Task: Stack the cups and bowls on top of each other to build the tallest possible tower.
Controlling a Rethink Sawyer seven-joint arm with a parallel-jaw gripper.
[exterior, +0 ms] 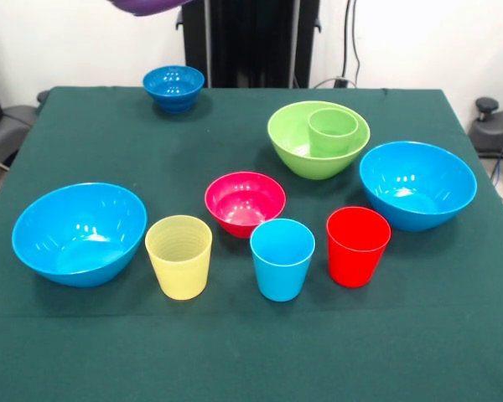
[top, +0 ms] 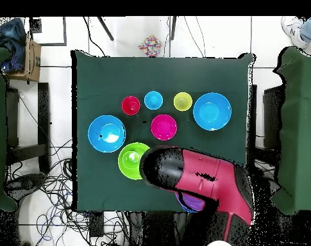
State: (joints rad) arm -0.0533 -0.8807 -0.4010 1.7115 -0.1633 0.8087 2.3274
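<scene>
The lime-green bowl (exterior: 295, 149) stands at the back right of the table with the green cup (exterior: 333, 131) upright inside it; the bowl also shows in the overhead view (top: 127, 164). The purple bowl (exterior: 151, 7) hangs in the air at the top edge, held up by my gripper, which is itself hidden above the picture and under the red arm (top: 206, 179). A purple rim (top: 191, 202) peeks out below the arm. The yellow cup (exterior: 178, 256), light blue cup (exterior: 282, 259) and red cup (exterior: 357, 246) stand in a front row. The pink-red bowl (exterior: 245, 202) sits behind them.
Large light blue bowls stand at the left (exterior: 79, 233) and the right (exterior: 417, 184). The small dark blue bowl (exterior: 173, 86) sits at the back left, below the raised purple bowl. The green cloth's front edge (exterior: 251, 368) lies before the cups.
</scene>
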